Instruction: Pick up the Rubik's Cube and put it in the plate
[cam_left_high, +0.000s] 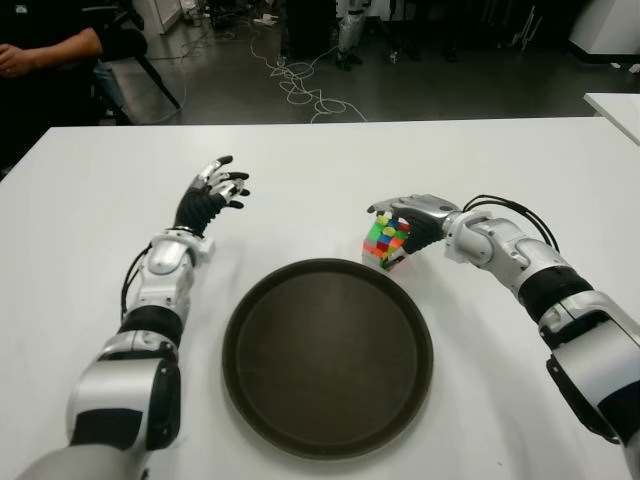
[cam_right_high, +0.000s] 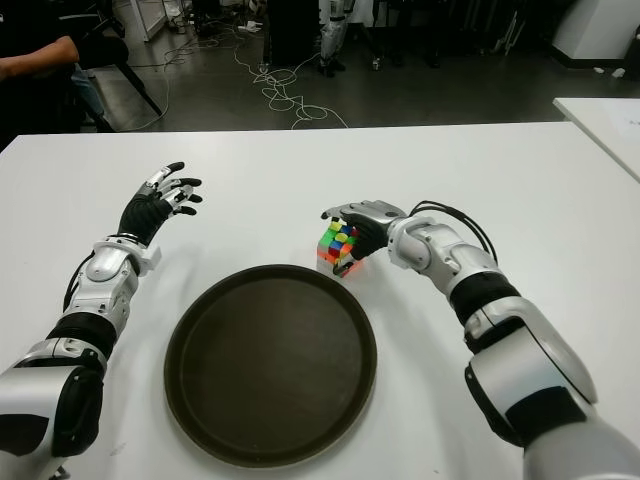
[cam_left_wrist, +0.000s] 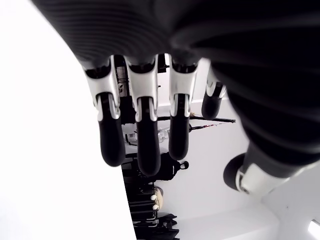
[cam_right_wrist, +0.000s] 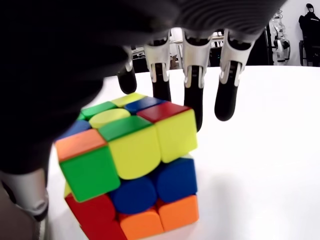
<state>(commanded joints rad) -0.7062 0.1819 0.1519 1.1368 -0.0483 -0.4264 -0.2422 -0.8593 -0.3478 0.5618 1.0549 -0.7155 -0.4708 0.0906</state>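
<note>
**Cube at plate's far-right rim, right hand cupping over it**

So, going L to R. A person's arm (cam_left_high: 35, 52) in a dark sleeve is showing at the far-left corner, beyond the table, w/ cables (cam_left_high: 300, 85) trailing across the floor behind.

The left hand (cam_left_high: 212, 192) is showing over the white table (cam_left_high: 90, 200), left of the plate, w/ fingers (cam_left_wrist: 142, 135) reaching straight out and lightly spread, holding nothing. It's held clear of the tabletop.

The round dark plate (cam_left_high: 250, 390) is sitting at centre, nearest the robot, and nothing is lying in it.

The Rubik's Cube (cam_left_high: 385, 239) is standing just beyond the plate's far-right rim, tilted; can't tell if it's touching the rim or the table. In the right wrist view the layers are looking twisted out of line, w/ green, yellow, blue, orange and red faces showing.

The right hand (cam_left_high: 412, 218) is arching over the cube from the right side, w/ fingertips (cam_right_wrist: 226, 100) hanging down past the cube's far side and the palm facing its right side. The fingers are curving round it, but can't tell if they're actually pressing on it, so a firm grip isn't confirmed.

A second white table (cam_left_high: 615, 105) is showing at the far-right edge.
</note>
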